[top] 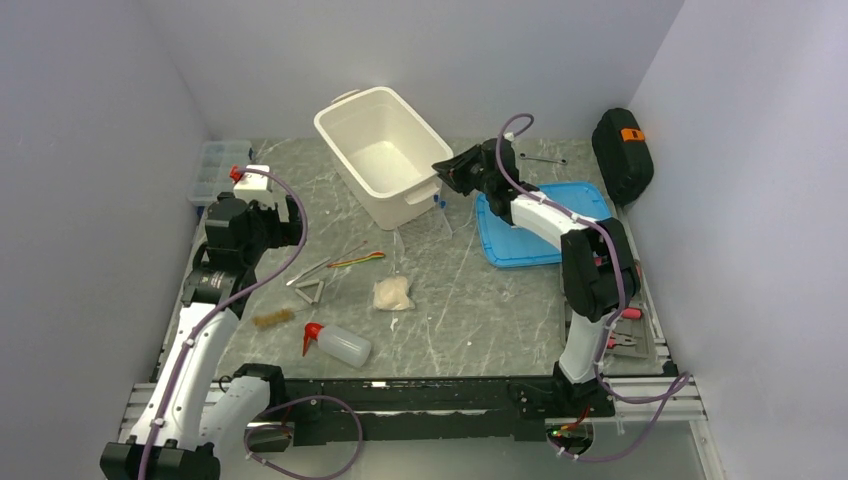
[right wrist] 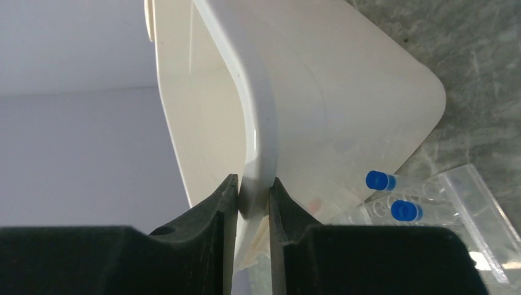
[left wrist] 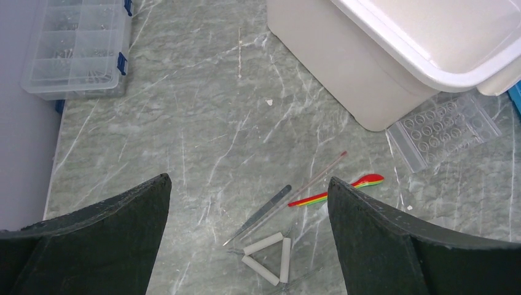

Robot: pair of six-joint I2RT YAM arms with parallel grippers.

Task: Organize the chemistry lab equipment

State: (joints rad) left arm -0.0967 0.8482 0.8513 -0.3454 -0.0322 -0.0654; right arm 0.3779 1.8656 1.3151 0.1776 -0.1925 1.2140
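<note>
My right gripper point(top: 452, 172) is shut on the near right rim of the white bin point(top: 345, 118); in the right wrist view its fingers point(right wrist: 253, 187) pinch the bin's wall point(right wrist: 261, 123). The clear tube rack point(top: 425, 217) with two blue-capped vials point(right wrist: 381, 180) lies beside the bin. My left gripper point(left wrist: 249, 180) is open and empty, above the metal triangle point(left wrist: 269, 258) and tongs point(left wrist: 261, 214). The squeeze bottle point(top: 340, 344), wire brush point(top: 272, 318) and white pad point(top: 392, 293) lie on the table's front left part.
A rainbow spoon point(left wrist: 344, 187) and a thin glass rod point(left wrist: 307, 187) lie by the tongs. The clear organizer box point(left wrist: 77, 46) is at far left. A blue tray point(top: 540, 228), a black case point(top: 622, 150) and red-handled pliers point(top: 625, 340) are on the right.
</note>
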